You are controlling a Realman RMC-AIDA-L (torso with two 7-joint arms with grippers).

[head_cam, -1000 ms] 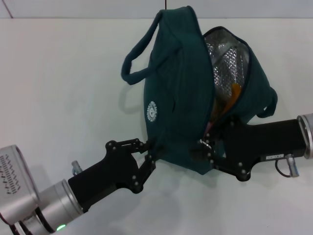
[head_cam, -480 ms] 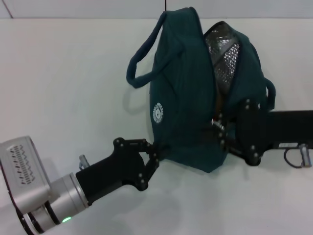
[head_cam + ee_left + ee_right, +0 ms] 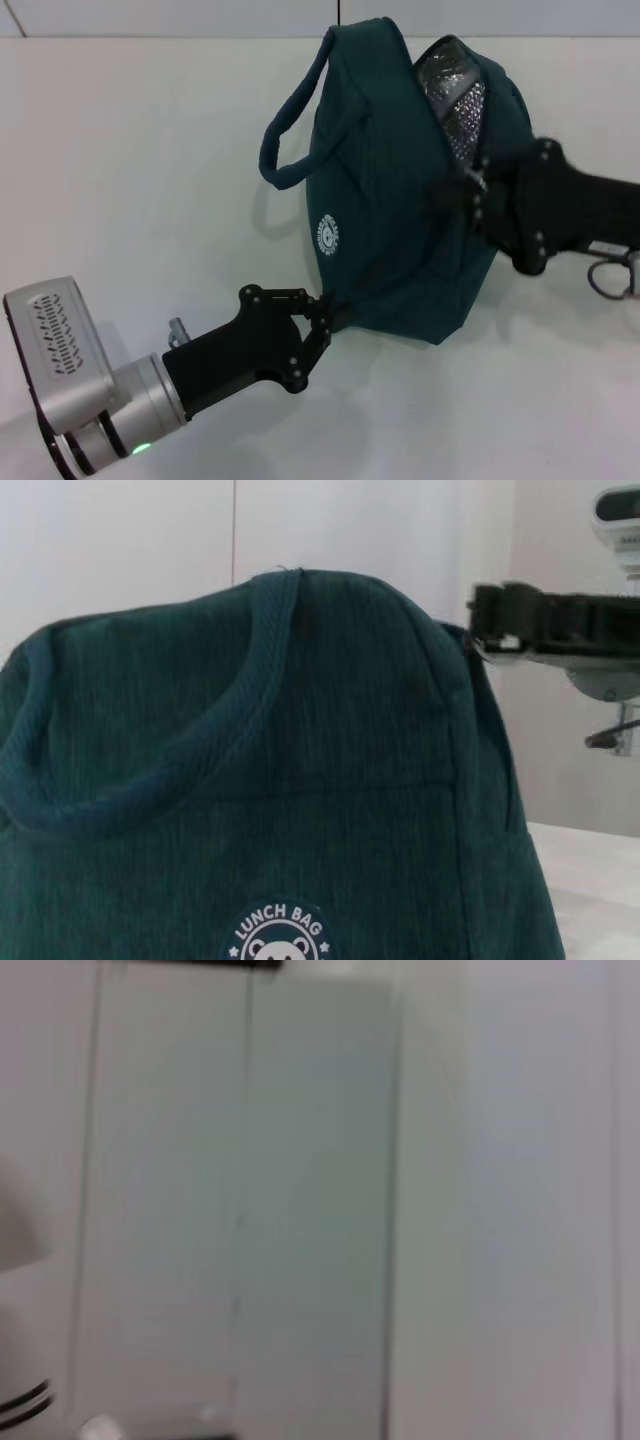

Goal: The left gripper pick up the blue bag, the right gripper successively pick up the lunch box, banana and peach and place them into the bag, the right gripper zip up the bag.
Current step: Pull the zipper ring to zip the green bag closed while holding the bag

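Your right pincer (image 3: pixel 470 190) has climbed the zip, clamped on its pull; left pincer (image 3: pixel 328 315) grips the dark teal fabric lunch bag (image 3: pixel 395 230), silver lining narrowly showing.

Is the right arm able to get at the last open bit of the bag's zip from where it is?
Probably yes: the right gripper sits at the bag opening, nothing between it and the open stretch above.

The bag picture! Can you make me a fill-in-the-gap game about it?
1. The round badge on the bag says LUNCH ____.
2. The left end effector grips the bag's ____ corner.
3. The right end effector is at the bag's ____.
4. The lining inside looks ____.

Missing words: BAG; bottom; zipper; silver
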